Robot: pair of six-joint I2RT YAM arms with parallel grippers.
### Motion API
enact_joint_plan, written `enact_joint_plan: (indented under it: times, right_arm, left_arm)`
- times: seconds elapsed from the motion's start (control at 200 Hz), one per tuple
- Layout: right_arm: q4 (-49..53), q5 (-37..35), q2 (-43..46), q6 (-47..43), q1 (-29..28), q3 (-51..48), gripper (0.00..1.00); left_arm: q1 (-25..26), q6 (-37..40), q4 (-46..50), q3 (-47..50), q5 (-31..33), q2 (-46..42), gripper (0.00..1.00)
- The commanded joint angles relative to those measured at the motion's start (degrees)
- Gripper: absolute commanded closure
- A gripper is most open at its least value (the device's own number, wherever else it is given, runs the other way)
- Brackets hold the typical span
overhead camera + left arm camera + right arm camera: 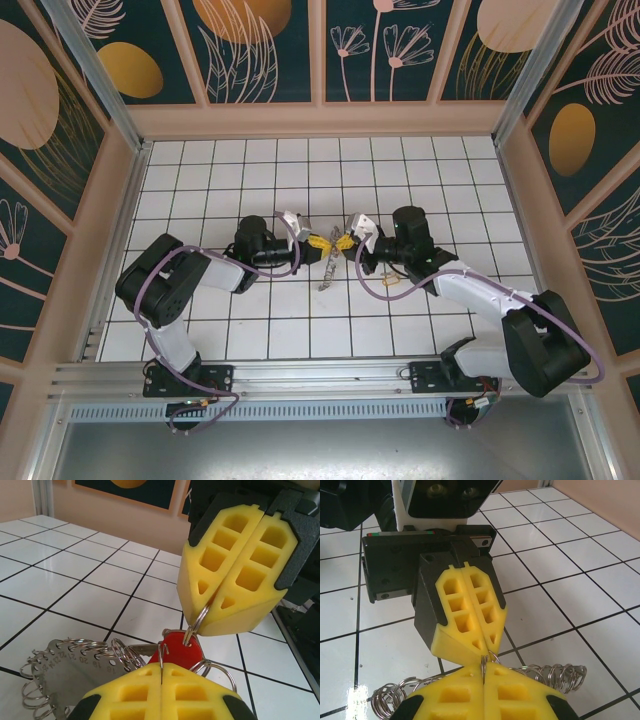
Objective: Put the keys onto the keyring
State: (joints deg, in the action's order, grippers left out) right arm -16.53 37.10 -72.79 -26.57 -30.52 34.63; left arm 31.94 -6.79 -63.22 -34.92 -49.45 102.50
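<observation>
Our left gripper [161, 667] is fully closed. A thin wire loop sticks up from the seam between its yellow pads [135, 690]. We judge that loop to be part of the keyring [65, 672], though the pads hide where it joins.

Our right gripper [207, 613] is closed too, tip to tip with the left. It pinches a small split ring that runs through the hole in the red head of the keys [181, 652]. That red head hangs just under the right tips and just beyond the left ones, touching or nearly touching both. A metal key blade sticks out to its left.

Further out, the keyring shows as a flat silver plate stamped with numerals and fringed with wire loops. It spreads to the left of the left pads, low over the white tiled table [75, 580].

From above, the two grippers meet near the middle of the tiles. The silver piece trails from that meeting point toward the near edge, its long axis running near to far with a slight slant.

The coming move, as we read it, turns on the two wires at the tips. The split ring stands upright in line with the right seam, and the loop rises from the left seam below and to the left of it. The keys sit between the tips, so neither arm is nearer. We judge that only a small shift of one tip against the other is called for.
</observation>
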Motion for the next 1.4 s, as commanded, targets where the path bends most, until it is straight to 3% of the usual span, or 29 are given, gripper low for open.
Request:
enact_joint_plan:
  times: [0.0,0.23,0.38,0.731,1.056,1.396]
  right_arm:
    - [-1.0,0.9,-0.5,0.9,-1.6,0.5,1.00]
    - [-1.5,0.7,-1.2,1.3,-2.2,0.7,1.00]
    - [-4.2,-5.8,-1.9,3.8,-2.8,0.6,1.00]
    - [-3.9,-12.9,-2.8,8.6,-3.7,1.8,1.00]
    - [5.9,-16.3,-5.3,14.9,-3.8,8.3,1.00]
    - [11.7,-17.8,-7.2,15.4,-4.4,12.1,1.00]
  left_arm:
    - [0.4,-0.9,-3.5,-0.4,-0.4,0.6,1.00]
    - [0.3,-0.8,-3.1,-0.6,-0.2,0.5,1.00]
    - [0.4,-0.4,-2.8,-0.6,-0.5,0.6,1.00]
    - [0.5,0.7,-1.7,-0.9,-0.4,0.1,1.00]
    - [0.5,2.0,-1.0,-1.0,-0.8,-0.1,1.00]
    - [0.5,1.8,-2.4,-1.6,-1.6,0.5,1.00]
